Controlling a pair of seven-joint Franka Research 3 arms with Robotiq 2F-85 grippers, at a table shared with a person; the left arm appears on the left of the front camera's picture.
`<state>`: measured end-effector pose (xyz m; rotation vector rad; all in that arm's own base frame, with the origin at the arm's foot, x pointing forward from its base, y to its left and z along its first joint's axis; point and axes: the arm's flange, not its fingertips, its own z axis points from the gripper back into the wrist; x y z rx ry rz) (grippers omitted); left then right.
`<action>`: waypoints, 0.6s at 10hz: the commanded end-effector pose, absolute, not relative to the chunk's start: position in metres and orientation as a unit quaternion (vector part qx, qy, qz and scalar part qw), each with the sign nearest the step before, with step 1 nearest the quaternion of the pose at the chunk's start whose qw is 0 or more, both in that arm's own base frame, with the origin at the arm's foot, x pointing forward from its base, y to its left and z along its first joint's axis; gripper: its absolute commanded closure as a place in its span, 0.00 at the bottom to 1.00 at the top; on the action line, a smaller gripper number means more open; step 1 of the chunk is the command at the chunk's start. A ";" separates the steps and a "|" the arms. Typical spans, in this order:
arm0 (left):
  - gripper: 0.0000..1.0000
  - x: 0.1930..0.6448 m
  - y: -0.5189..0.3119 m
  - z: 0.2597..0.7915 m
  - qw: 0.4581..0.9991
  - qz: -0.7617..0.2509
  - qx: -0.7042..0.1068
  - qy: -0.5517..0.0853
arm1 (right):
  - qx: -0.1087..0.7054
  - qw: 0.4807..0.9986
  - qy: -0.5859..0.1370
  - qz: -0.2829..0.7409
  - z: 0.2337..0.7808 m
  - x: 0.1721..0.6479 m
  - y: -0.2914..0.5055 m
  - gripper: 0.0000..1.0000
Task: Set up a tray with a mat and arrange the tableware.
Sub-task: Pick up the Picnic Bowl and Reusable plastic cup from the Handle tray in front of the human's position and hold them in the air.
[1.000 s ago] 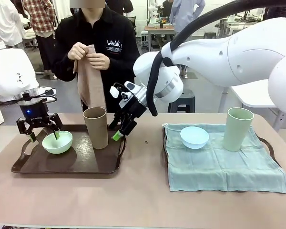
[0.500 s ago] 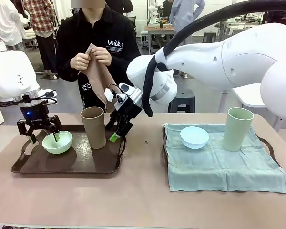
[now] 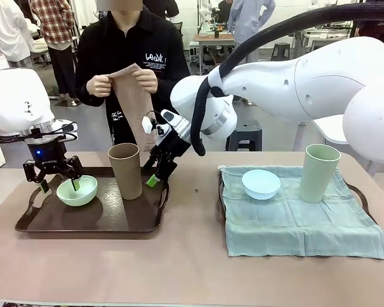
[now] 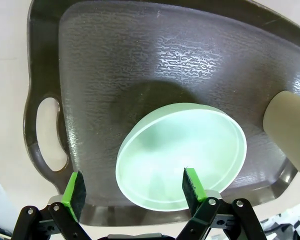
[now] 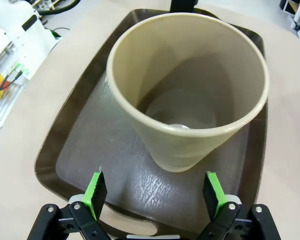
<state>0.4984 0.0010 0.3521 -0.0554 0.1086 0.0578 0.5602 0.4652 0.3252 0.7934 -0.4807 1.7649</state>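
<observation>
The bench (image 3: 192, 268) carries two trays. The right arm (image 3: 320, 77) reaches across the middle toward the left one. At the far side a person holds up a brown cloth (image 3: 133, 102) with both hands (image 3: 145, 80). I judge it is the mat for the dark tray (image 3: 83, 220), which lies bare. The right tray (image 3: 361, 195) looks finished: a pale green mat (image 3: 301, 224) covers it, with the pale green cup (image 3: 320, 173) upright at its far right and the light blue bowl (image 3: 261, 183) near the far middle.

The brown cup (image 3: 126, 169) stands upright on the right part of the dark tray, and the pale green bowl (image 3: 77, 190) sits on its left part. They are apart from each other. Probably both must leave the tray before the cloth can go down, and that would explain where the arms are.

The right pincer (image 3: 155, 178) is spread wide and holds nothing. It is just beside the brown cup and aimed at it, with the pads (image 5: 96, 192) on either side of the cup's foot in the wrist view. The left pincer (image 3: 59, 184) hangs over the bowl, also wide and empty. One pad is above the bowl's inside and the other is outside the rim, as if to pinch the wall.

The person's black top has white print on the chest, too small to read surely. The small white mark on the left pincer's body cannot be read either.
</observation>
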 end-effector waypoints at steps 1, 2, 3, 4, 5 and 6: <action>0.00 0.499 0.003 0.348 0.999 0.014 -0.013 0.047 | 0.334 0.548 -0.201 0.740 0.324 0.563 0.480 0.00; 0.00 0.500 0.004 0.347 0.999 0.016 -0.014 0.050 | 0.339 0.543 -0.201 0.741 0.324 0.563 0.484 0.00; 0.00 0.501 0.005 0.346 0.999 0.015 -0.014 0.051 | 0.340 0.536 -0.200 0.746 0.324 0.563 0.490 0.00; 0.00 0.500 0.004 0.345 0.999 0.005 -0.008 0.051 | 0.332 0.530 -0.200 0.754 0.325 0.563 0.496 0.00; 0.00 0.499 0.004 0.344 0.999 -0.007 -0.002 0.049 | 0.328 0.528 -0.201 0.757 0.326 0.563 0.501 0.00; 0.00 0.498 0.005 0.342 0.999 -0.018 0.003 0.051 | 0.326 0.527 -0.202 0.758 0.327 0.564 0.504 0.00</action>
